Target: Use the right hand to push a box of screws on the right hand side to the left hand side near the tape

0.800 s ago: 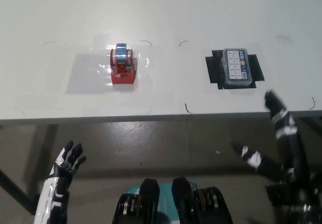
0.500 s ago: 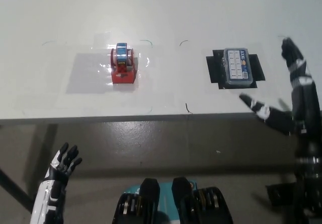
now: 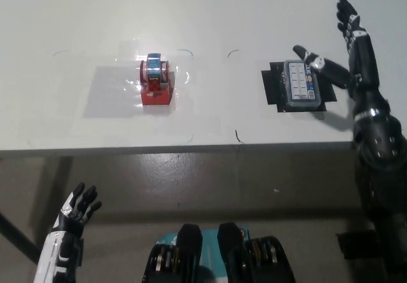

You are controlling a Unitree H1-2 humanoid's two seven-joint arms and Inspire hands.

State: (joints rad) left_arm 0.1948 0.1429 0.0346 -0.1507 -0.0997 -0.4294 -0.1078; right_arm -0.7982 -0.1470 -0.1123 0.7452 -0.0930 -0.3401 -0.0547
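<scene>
The box of screws (image 3: 298, 86), grey with a clear lid and a blue label strip, lies on a black patch (image 3: 270, 86) at the right of the white table (image 3: 203, 16). My black right hand (image 3: 348, 57) stands open just right of the box, fingers spread upward; its thumb tip reaches over the box's upper right corner. The red tape dispenser (image 3: 155, 82) with a blue-and-white roll sits left of centre on a shiny clear sheet. My white left hand (image 3: 75, 210) rests open at the lower left, below the table edge.
The table's front edge (image 3: 191, 145) runs across the middle of the view, with dark floor beneath. Small pen marks dot the tabletop between the tape and the box. A dark table leg (image 3: 16, 238) shows at the lower left.
My right hand has risen from below the table edge and swung up to the right side of the box of screws. The left hand barely moved. The box and tape have not moved.
</scene>
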